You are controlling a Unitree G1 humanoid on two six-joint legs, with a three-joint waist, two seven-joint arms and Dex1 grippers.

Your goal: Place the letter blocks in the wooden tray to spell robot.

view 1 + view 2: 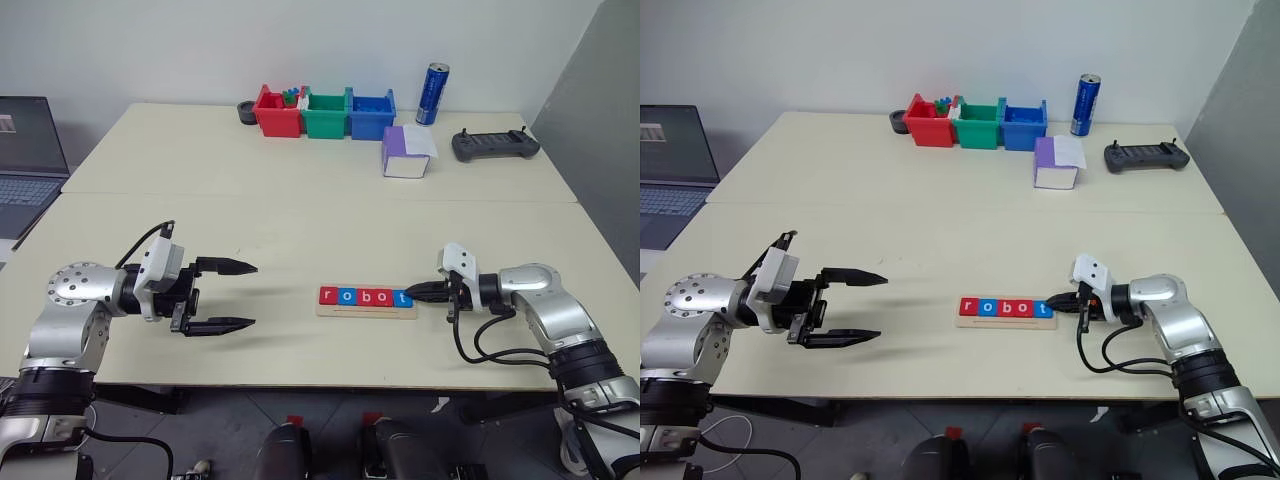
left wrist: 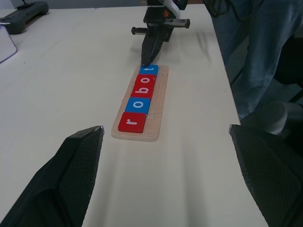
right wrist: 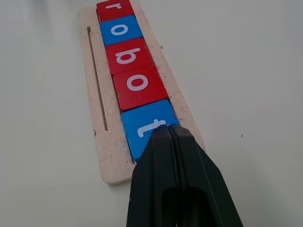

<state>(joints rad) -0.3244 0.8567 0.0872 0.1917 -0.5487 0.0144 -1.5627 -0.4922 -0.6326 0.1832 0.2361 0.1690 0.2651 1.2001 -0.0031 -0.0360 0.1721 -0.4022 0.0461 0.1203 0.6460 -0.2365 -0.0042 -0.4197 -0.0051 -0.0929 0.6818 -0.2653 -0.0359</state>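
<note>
Closed right hand (image 3: 166,137) against t block (image 3: 142,124)

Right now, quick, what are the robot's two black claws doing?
Left gripper: open, holding nothing.
Right gripper: shut, tips at the blue square "t" letter block in the pale wooden tray; not gripping it.

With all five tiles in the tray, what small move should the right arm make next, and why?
Probably ease the right gripper back, away from the wooden tray. The five letter blocks already sit in a row reading r, o, b, o, t, and the shut jaws rest at the blue t block, so pushing more might shift the row.
</note>
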